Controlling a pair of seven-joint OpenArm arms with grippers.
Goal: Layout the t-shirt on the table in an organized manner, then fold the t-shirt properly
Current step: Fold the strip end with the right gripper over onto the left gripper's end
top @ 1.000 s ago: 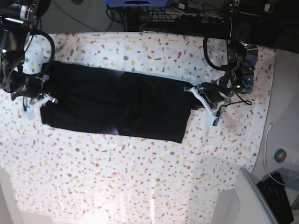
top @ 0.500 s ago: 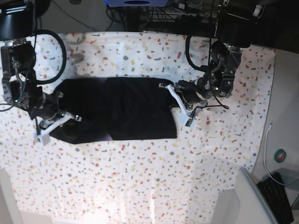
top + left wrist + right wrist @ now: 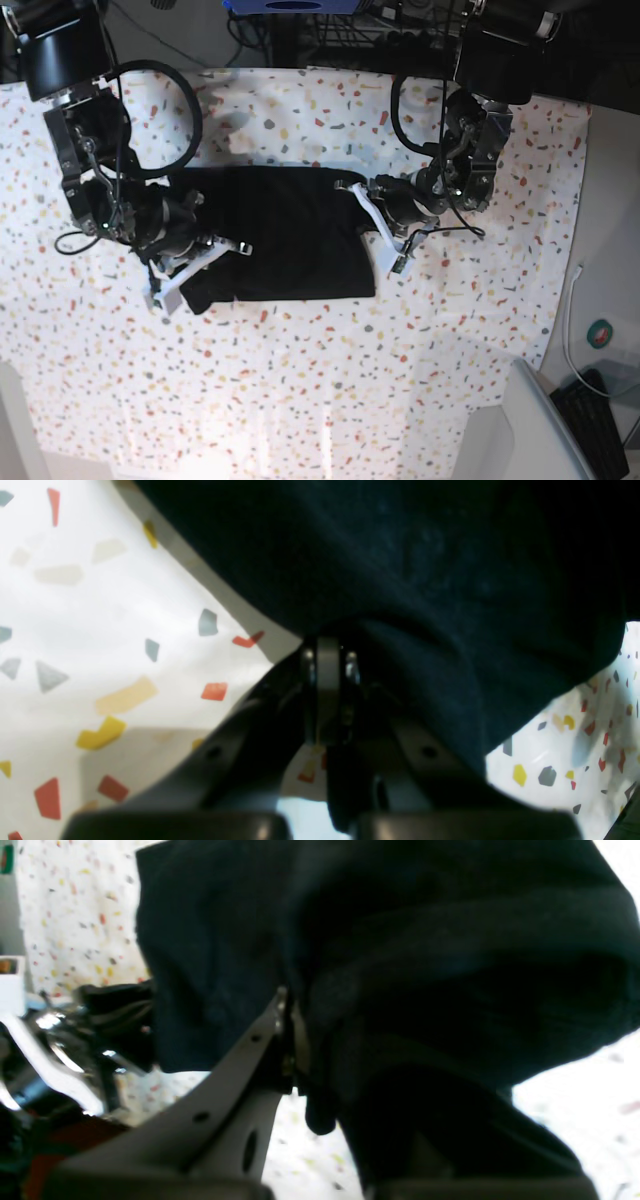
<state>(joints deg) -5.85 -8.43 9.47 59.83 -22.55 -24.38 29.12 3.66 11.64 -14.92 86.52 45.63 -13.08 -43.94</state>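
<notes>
Both my grippers, left [image 3: 378, 228] and right [image 3: 195, 270], are clamped on the black t-shirt [image 3: 280, 235], bunched on the speckled table [image 3: 300, 380].

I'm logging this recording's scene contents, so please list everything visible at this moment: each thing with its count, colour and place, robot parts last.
t-shirt: one, black, partly folded across the middle of the table, one end lifted by the right gripper.
table: one, white top with red, orange, yellow and grey flecks, filling most of the base view.
keyboard: one, black, off the table at the base view's lower right corner.
cable: one, white, running beside the table's edge near the keyboard.
left gripper: one, dark, shut on the t-shirt's edge at the base view's right.
right gripper: one, light grey fingers, shut on the t-shirt at the base view's left.
</notes>
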